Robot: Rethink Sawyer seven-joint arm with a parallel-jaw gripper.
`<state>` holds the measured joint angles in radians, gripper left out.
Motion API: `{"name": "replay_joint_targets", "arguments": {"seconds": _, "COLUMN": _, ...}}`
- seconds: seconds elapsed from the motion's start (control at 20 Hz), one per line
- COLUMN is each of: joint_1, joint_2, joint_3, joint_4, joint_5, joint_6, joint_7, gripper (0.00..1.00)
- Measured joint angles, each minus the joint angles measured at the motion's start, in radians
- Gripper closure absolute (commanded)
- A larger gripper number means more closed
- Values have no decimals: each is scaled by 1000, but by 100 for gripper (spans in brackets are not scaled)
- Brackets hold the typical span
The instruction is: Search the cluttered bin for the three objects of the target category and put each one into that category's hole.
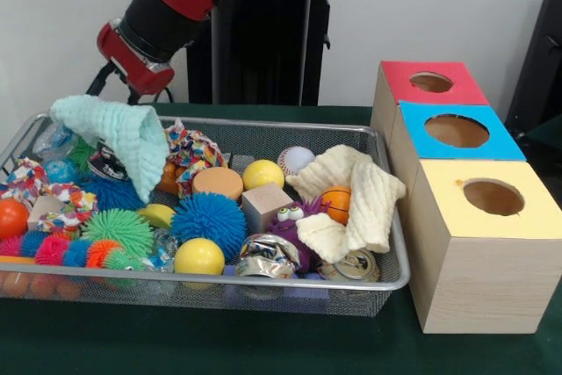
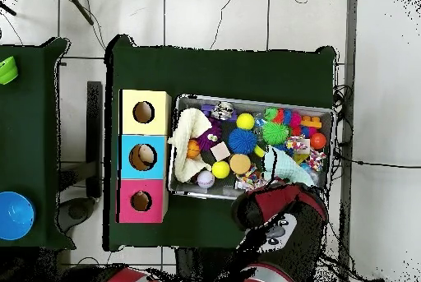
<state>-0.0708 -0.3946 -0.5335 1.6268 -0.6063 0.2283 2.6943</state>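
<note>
The wire mesh bin (image 1: pixel 394 280) is full of clutter; it also shows in the overhead view (image 2: pixel 331 131). My gripper (image 1: pixel 130 99) hangs at the bin's far left side. It holds a mint green cloth (image 1: pixel 118 136) raised above the pile (image 2: pixel 289 167); the fingers are hidden behind it. No duck or tiger shows. A purple fuzzy toy with googly eyes (image 1: pixel 291 219) lies mid-bin (image 2: pixel 209 141). The red-topped box's hole (image 1: pixel 431 82) is the farthest from the camera in the front view (image 2: pixel 141 201).
Blue-topped (image 1: pixel 457 130) and yellow-topped (image 1: pixel 493 197) boxes stand in line with the red one. The bin holds yellow balls (image 1: pixel 199 256), spiky balls (image 1: pixel 209 219), a wooden cube (image 1: pixel 266 205), a crushed can (image 1: pixel 267 256), a cream cloth (image 1: pixel 356 199) and a baseball (image 1: pixel 295 160).
</note>
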Motion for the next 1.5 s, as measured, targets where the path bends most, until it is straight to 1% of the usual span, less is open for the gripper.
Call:
{"name": "replay_joint_targets", "arguments": {"seconds": 0.3, "joint_1": 0, "joint_2": -10, "joint_3": -31, "joint_4": 0, "joint_5": -25, "joint_6": 0, "joint_7": 0, "gripper": 0}}
{"name": "replay_joint_targets", "arguments": {"seconds": 0.6, "joint_1": 3, "joint_2": -15, "joint_3": -84, "joint_4": 0, "joint_5": -60, "joint_6": 0, "joint_7": 0, "gripper": 0}}
{"name": "replay_joint_targets", "arguments": {"seconds": 0.85, "joint_1": 19, "joint_2": 1, "joint_3": -136, "joint_4": -6, "joint_5": -80, "joint_6": 0, "joint_7": 0, "gripper": 0}}
{"name": "replay_joint_targets", "arguments": {"seconds": 1.1, "joint_1": 37, "joint_2": 24, "joint_3": -172, "joint_4": -10, "joint_5": -82, "joint_6": 0, "joint_7": 0, "gripper": 0}}
{"name": "replay_joint_targets", "arguments": {"seconds": 1.35, "joint_1": 29, "joint_2": 18, "joint_3": -167, "joint_4": -10, "joint_5": -82, "joint_6": 0, "joint_7": 0, "gripper": 0}}
{"name": "replay_joint_targets", "arguments": {"seconds": 1.5, "joint_1": -19, "joint_2": -23, "joint_3": -118, "joint_4": -2, "joint_5": -82, "joint_6": 0, "joint_7": 0, "gripper": 0}}
